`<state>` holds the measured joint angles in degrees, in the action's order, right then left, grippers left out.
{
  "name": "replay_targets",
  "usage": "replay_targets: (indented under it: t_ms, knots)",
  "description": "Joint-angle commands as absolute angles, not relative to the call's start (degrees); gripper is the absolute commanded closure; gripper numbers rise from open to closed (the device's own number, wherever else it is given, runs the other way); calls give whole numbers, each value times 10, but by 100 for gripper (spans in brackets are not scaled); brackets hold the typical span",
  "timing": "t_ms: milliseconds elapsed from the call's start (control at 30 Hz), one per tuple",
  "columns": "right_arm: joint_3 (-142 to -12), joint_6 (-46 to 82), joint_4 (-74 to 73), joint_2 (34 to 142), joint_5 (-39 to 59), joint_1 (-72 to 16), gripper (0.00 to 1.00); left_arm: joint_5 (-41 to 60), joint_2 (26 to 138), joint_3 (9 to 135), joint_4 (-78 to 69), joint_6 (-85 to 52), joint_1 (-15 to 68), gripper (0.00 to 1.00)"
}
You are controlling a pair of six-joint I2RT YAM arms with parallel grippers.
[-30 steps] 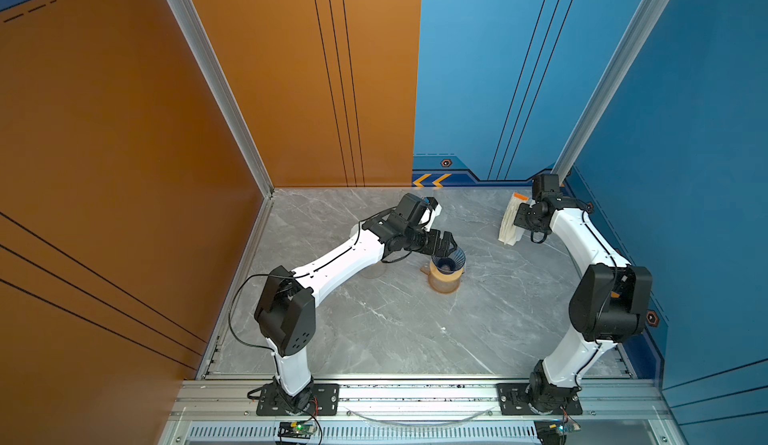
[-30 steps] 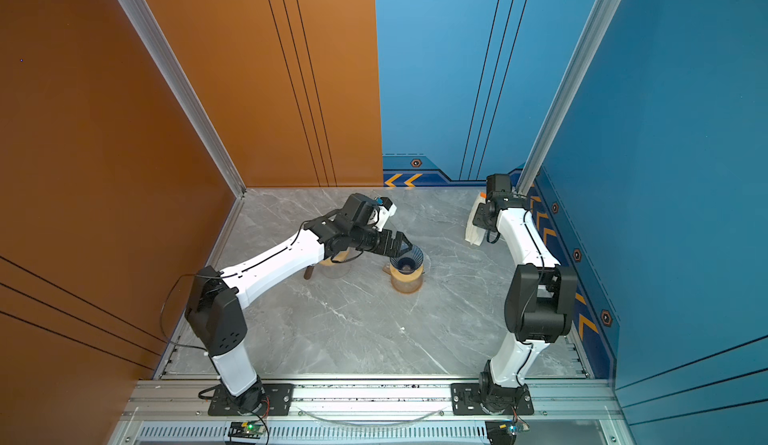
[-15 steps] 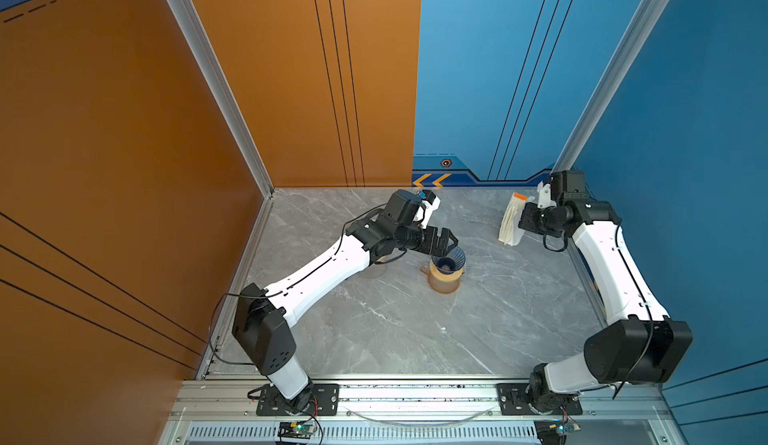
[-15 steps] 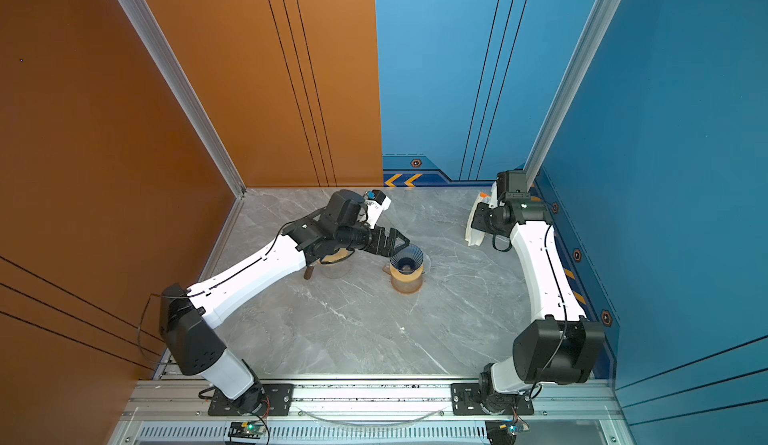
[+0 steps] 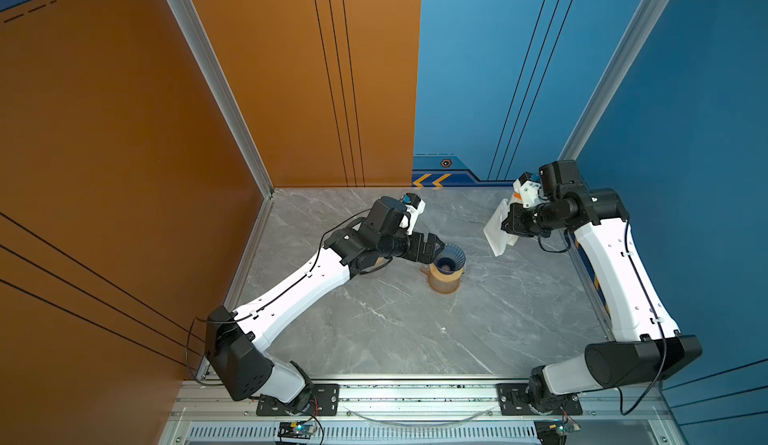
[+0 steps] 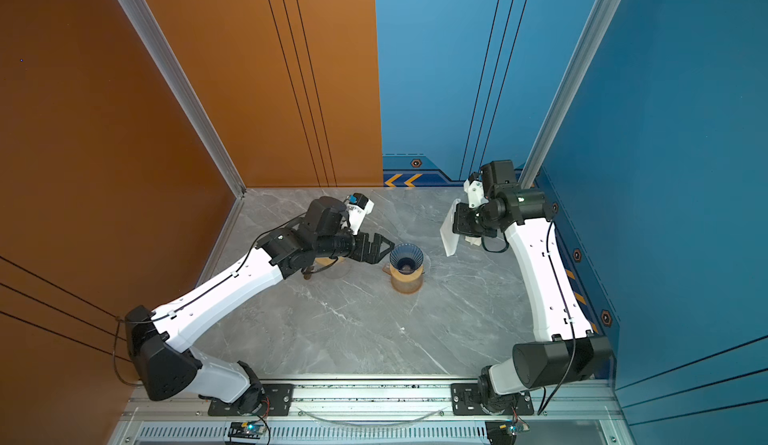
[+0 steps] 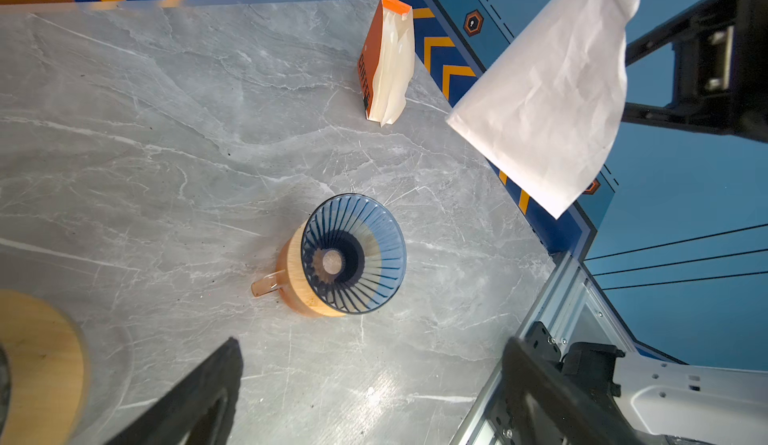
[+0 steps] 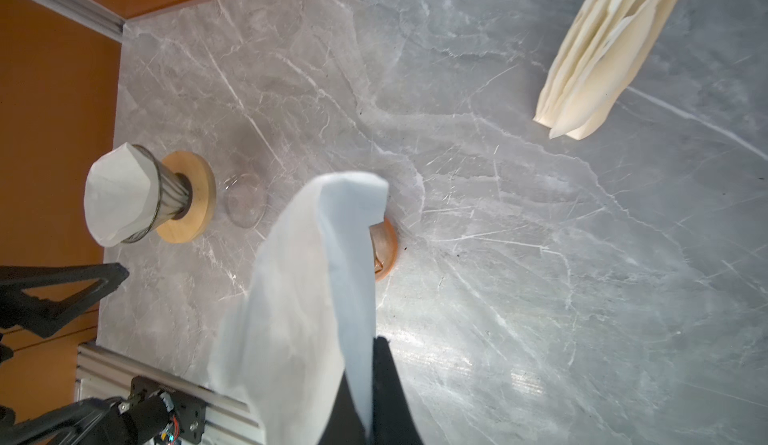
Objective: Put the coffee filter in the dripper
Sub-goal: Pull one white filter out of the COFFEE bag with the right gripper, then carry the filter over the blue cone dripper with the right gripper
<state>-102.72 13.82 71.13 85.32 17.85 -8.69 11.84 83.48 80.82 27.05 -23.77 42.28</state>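
The dripper (image 5: 449, 257) (image 6: 406, 256) (image 7: 353, 254) is a blue ribbed cone seated on an amber glass cup mid-table, and it holds nothing. My right gripper (image 5: 510, 225) (image 6: 460, 223) (image 8: 365, 364) is shut on one edge of the white paper coffee filter (image 5: 498, 231) (image 6: 449, 233) (image 7: 548, 102) (image 8: 307, 297), which hangs in the air to the right of the dripper. In the right wrist view the filter covers most of the dripper. My left gripper (image 5: 434, 245) (image 6: 384, 247) (image 7: 372, 345) is open just left of the dripper, holding nothing.
An orange pouch of cream filters (image 7: 388, 60) (image 8: 602, 60) stands at the back right by the blue wall. A second dripper with a filter on a wooden stand (image 8: 124, 193) and a clear glass vessel (image 8: 245, 202) sit under my left arm. Walls close three sides.
My right gripper has drawn the filter away from the pouch, up and slightly toward the middle, its elbow swinging outward. My left gripper has backed a little from the dripper, still open.
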Motion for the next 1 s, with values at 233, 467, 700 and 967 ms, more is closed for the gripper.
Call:
replay_targets:
  t_ms: [233, 467, 700, 967]
  knots:
    - [-1083, 196, 751, 916, 165, -176, 100, 98, 789, 761, 280, -235, 410, 2]
    - [-1119, 235, 775, 958, 127, -208, 100, 106, 789, 754, 280, -231, 405, 2]
    - [-1155, 245, 804, 1002, 113, -231, 100, 133, 816, 768, 278, -232, 392, 2]
    - [-1179, 236, 856, 1045, 95, -252, 100, 145, 843, 793, 277, -235, 392, 2]
